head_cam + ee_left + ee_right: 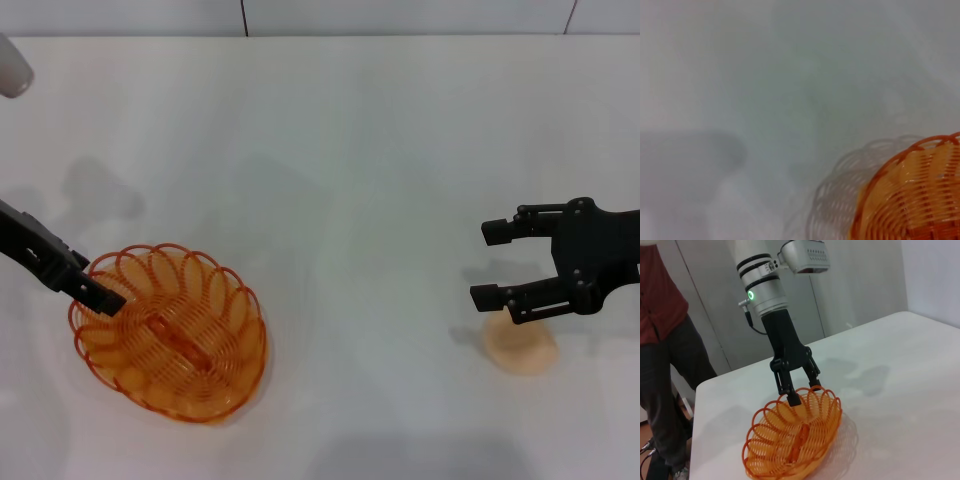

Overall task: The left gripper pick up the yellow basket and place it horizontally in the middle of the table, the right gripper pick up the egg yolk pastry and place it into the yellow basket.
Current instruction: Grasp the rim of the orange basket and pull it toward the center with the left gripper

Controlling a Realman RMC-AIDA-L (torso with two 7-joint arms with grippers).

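At lower left, the left gripper (98,290) straddled the orange-yellow wire basket (170,333) rim, jaws parted, to lift it; the right gripper (492,263) hovered spread above the cream pastry (522,346).

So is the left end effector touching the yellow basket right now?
Touching: in the right wrist view the left end effector straddles the yellow basket rim, one finger inside against the wire.

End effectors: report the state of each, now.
Left end effector: fingers straddling the yellow basket rim, not visibly clamped.
Right end effector: open, empty, above the egg yolk pastry.
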